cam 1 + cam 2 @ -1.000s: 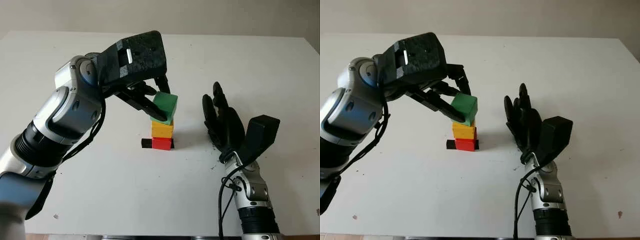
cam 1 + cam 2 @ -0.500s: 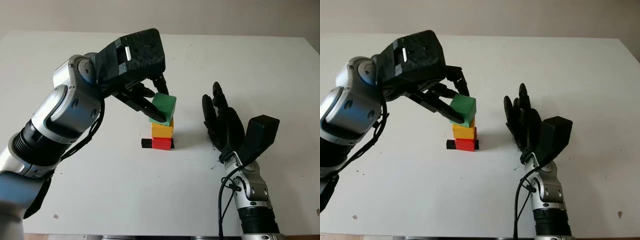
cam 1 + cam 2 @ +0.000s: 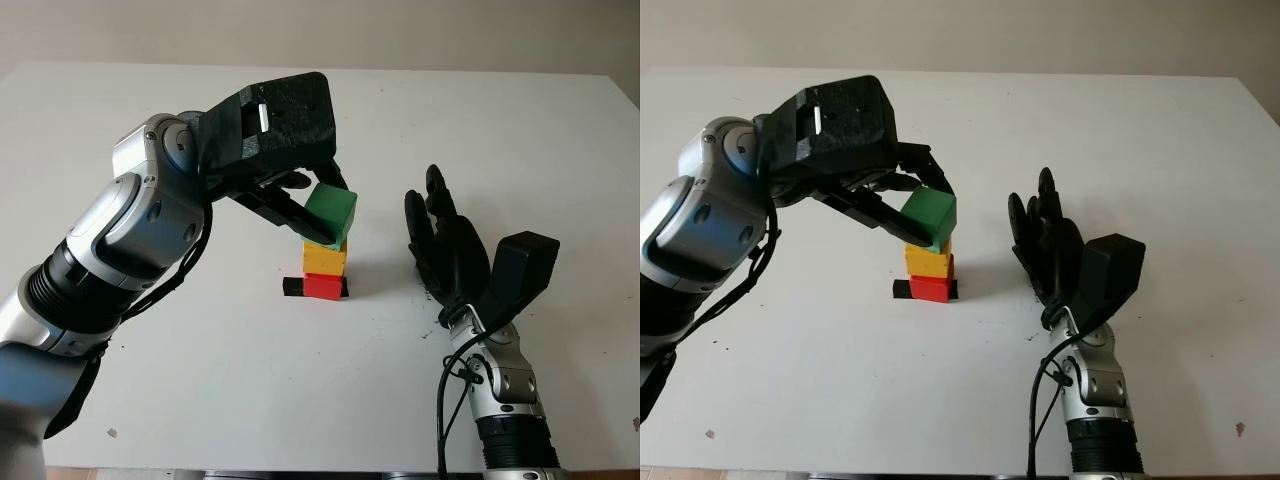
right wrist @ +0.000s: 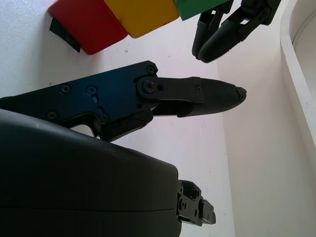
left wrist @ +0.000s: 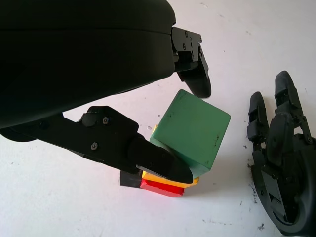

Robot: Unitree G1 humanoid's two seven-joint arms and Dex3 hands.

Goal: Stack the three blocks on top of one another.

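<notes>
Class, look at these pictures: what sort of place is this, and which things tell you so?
Probably a robot test bench or lab: a bare white table, coloured toy blocks stacked on it (red block, yellow block, green block), and two black robot hands, the left hand letting go of the green block, the right hand open beside the stack.

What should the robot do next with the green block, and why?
Probably let go of the green block fully and draw the left hand away. The left hand is letting go of it, and it sits crooked on the yellow block, which sits on the red block. The yellow block now carries it, so the hand can leave. The right hand is open beside the stack.
</notes>
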